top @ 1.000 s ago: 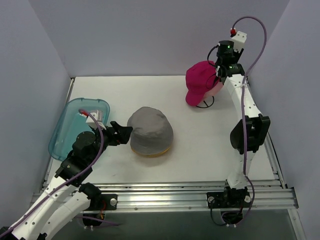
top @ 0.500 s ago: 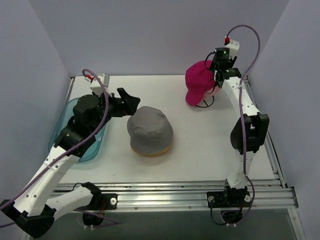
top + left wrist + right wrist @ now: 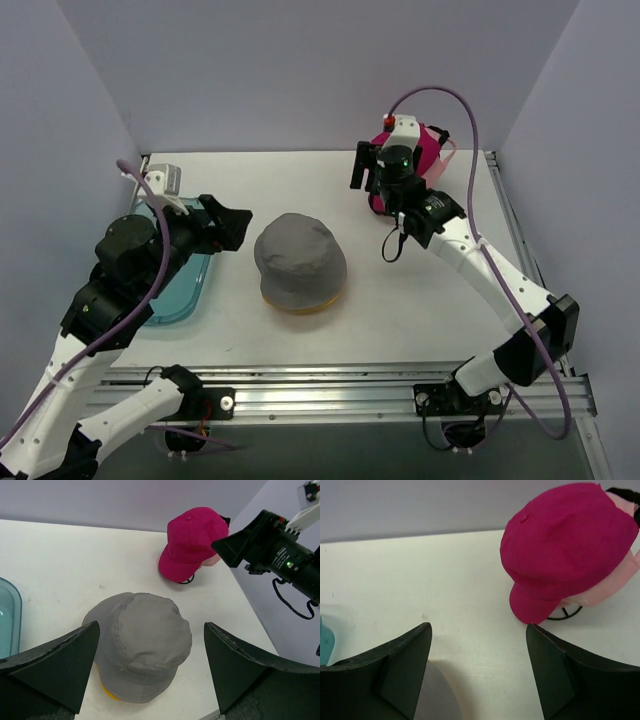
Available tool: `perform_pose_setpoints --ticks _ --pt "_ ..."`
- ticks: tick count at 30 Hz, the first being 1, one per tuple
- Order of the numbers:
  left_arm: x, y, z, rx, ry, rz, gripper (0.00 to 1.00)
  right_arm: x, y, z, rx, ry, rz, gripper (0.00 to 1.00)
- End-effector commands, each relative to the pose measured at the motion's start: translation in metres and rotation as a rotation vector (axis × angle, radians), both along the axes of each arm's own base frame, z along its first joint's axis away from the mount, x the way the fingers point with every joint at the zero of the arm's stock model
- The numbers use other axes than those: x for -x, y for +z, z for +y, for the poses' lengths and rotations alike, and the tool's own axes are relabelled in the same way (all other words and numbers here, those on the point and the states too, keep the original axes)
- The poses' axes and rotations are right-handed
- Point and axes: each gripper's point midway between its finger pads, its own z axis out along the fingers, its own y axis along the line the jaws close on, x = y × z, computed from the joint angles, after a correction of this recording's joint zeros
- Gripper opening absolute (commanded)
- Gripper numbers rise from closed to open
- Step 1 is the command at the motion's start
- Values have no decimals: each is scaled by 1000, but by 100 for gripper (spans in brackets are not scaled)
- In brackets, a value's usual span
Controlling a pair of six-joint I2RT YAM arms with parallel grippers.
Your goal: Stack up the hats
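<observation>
- Two pincers are both empty: the left pincer gapes wide in the air just left of the grey hat. The right pincer has its jaws well apart with nothing between them, and faces the magenta cap from the near side.
- Coming down with jaws this wide, the left pincer can press into the soft crown and merely dent it. It can also close on the grey cloth alone, so the grey hat lifts off by itself. The yellow hat, of which only a rim peeps out underneath, is then left on the counter.
- A pinch on the magenta cap's crown or brim can peel it off the pink cap it sits on, undoing that pair. Both caps rest at the far right of the counter on what looks like a thin dark wire loop, which could tip or be dragged along.
- Limp fabric may fold or flip in transit and land skewed, so one pile slides off the other.
- Both arms reach toward the middle, so they can collide if they go for the same pile together.
- Swinging back, the left arm may knock the teal tray beside it.
</observation>
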Motion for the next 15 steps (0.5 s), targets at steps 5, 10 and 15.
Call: perform_pose_setpoints --ticks 5,10,15 --pt "18 -18 -6 -27 -99 -8 94 77 -15 31 -70 182 2 86" --pt "-4 -27 -11 -68 -66 73 94 131 -56 49 -118 287 62 87" --pt "-28 -38 -10 -86 -51 129 94 179 -76 90 -261 518 51 89"
